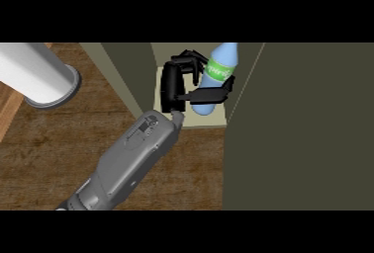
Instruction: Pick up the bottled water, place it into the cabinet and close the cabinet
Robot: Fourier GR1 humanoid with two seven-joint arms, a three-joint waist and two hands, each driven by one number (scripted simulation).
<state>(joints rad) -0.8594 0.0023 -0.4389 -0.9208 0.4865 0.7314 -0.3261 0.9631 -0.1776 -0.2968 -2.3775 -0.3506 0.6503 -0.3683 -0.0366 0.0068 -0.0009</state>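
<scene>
Head view shows the left hand point(174, 86), fingers curled round the bottled water point(217, 74), inside the open cabinet point(205, 121) at upper centre; release and closing apparently remain.

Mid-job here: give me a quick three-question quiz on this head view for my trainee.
1. True or false: the robot hand is curled round the water bottle.
2. The bottle's label is: A red, B green, C yellow.
3. Fill in: the bottle is held at the opening of the cabinet, so the cabinet is not yet ____.

Key: 1 true; 2 B; 3 closed.
</scene>
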